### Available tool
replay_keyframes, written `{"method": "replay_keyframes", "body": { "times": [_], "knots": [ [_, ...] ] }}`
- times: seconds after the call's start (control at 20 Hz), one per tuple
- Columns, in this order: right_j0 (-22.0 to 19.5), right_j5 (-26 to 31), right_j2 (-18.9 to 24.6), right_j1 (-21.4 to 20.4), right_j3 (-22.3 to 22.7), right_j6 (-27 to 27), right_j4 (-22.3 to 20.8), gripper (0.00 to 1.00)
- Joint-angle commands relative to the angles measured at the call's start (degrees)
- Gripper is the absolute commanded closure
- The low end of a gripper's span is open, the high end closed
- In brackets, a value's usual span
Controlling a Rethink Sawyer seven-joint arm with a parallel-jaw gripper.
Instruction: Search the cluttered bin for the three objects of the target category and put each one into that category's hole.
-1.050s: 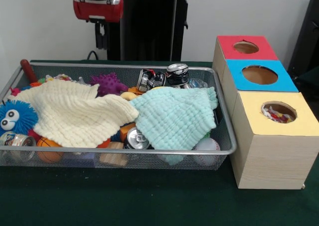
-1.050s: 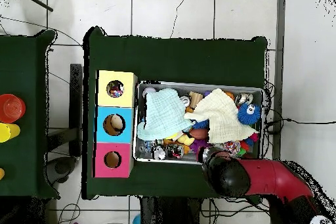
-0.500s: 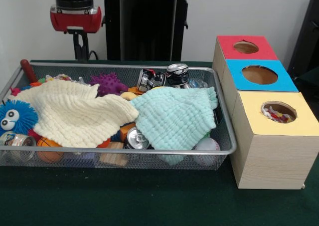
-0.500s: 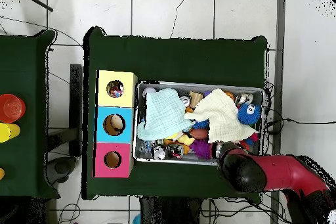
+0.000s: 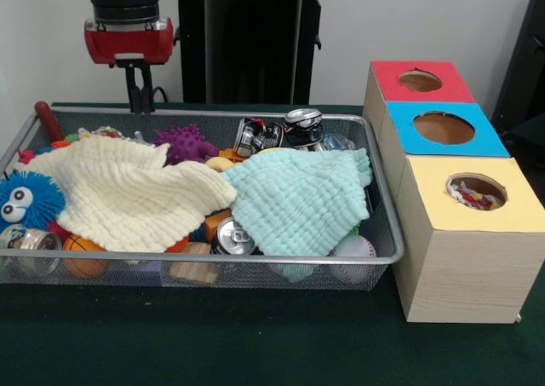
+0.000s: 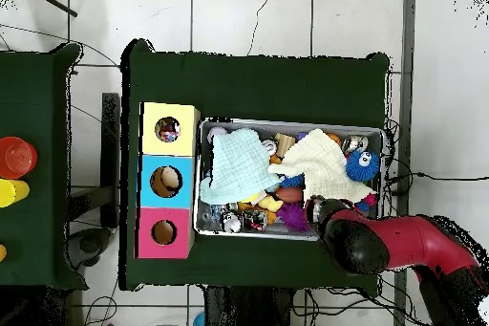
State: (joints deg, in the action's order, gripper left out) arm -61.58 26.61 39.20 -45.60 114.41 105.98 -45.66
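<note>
My gripper (image 5: 139, 103) hangs over the far rim of the wire bin (image 5: 255, 256), its two thin fingers closed and empty. Below it a cream cloth (image 5: 119, 194) covers the bin's left half. A mint cloth (image 5: 298, 198) covers the right half. Crushed cans (image 5: 289, 129) lie at the back and another can (image 5: 234, 237) pokes out at the front. A purple spiky ball (image 5: 183, 141), a blue fuzzy toy (image 5: 25, 200) and a baseball (image 5: 353, 248) show. In the overhead view the arm (image 6: 382, 246) hides the gripper.
Three boxes stand beside the bin, with a red hole (image 5: 420, 81), a blue hole (image 5: 443, 128) and a yellow hole (image 5: 477, 190) that holds colourful bits. A small basketball (image 5: 81, 245) and wooden blocks (image 5: 194, 267) lie under the cloths. A second table (image 6: 29, 160) carries red and yellow things.
My arm has shifted a little left along the bin's far rim in the front view. The cloths and other objects have not moved.
</note>
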Motion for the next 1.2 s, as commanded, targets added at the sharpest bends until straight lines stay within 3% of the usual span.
{"method": "replay_keyframes", "body": {
  "times": [0.05,0.1,0.65,0.85,0.95,1.2],
  "knots": [
    [-0.5,2.4,6.6,2.3,-6.1,-18.6,-4.9,1.00],
    [-1.0,3.3,7.3,2.6,-6.7,-19.1,-5.2,0.00],
    [-0.5,2.9,8.3,3.0,-7.7,-17.3,-7.0,0.00],
    [0.1,2.9,8.3,0.1,-4.6,-12.2,-4.3,0.00],
    [0.4,4.1,9.5,-3.3,-2.7,-9.8,-0.7,0.00],
    [3.7,5.5,8.6,-5.6,-3.3,-5.1,2.9,0.00]
  ]
}}
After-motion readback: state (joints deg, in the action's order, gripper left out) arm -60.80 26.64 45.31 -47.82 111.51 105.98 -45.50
